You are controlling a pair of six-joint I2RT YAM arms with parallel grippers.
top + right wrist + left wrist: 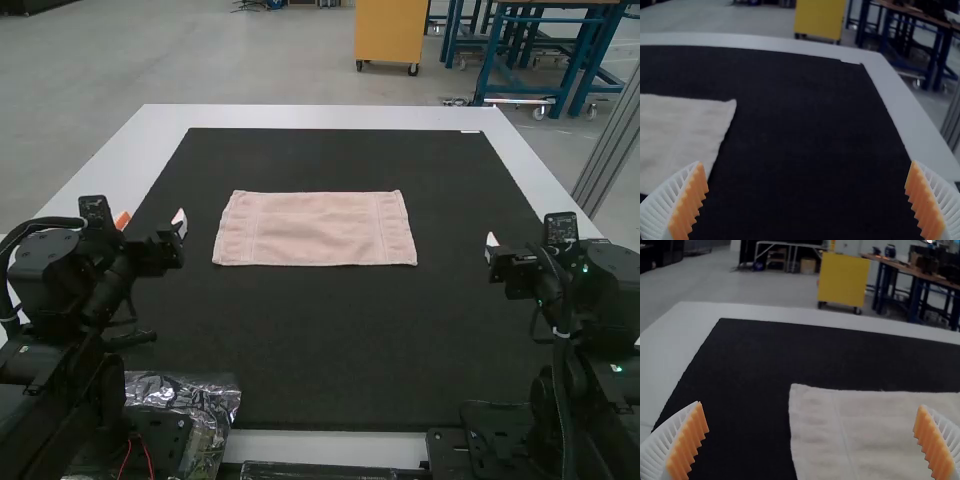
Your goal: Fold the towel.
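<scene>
Black matting (320,350) bears the towel (315,230) between left gripper (151,222) and right gripper (522,256), both wide.

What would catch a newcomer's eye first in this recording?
Most likely the pale pink towel, lying flat on the black mat, beyond its middle as the high view looks. Next, probably the two dark robot arms at the near corners, left gripper and right gripper both open, with bright orange pads on white ribbed fingers.

White table (320,116) under black mat (330,345), towel (315,230) on mat
</scene>
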